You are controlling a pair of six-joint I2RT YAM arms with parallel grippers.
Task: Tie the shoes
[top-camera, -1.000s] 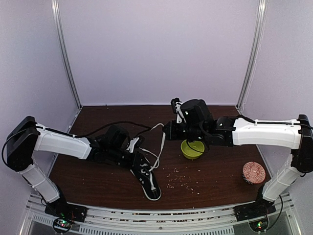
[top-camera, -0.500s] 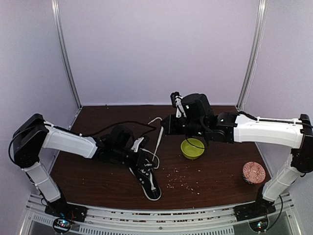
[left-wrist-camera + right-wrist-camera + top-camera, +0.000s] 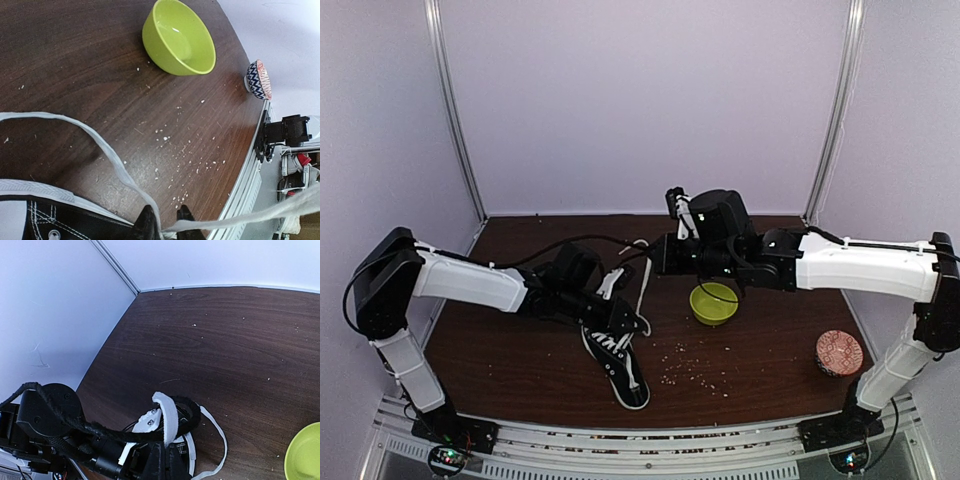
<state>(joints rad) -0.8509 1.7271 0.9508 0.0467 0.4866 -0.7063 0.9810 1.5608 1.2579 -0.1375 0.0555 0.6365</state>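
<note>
1. Left jaws are still closing on a lace [image 3: 35, 116], not yet gripping it; it may slip out.
2. Shoe [image 3: 618, 362] lies on the desk [image 3: 520, 350], left of centre (nothing holds it), so pulling may drag it.
3. Right jaws, closed on the second lace [image 3: 167, 417], hold it raised; a hard pull could tip the shoe.

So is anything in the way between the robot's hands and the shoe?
Nothing visible. The right gripper pinches a lace, and another lace stretch runs between the fingertips of the left gripper, right beside the shoe. The green bowl sits off to the side.
</note>
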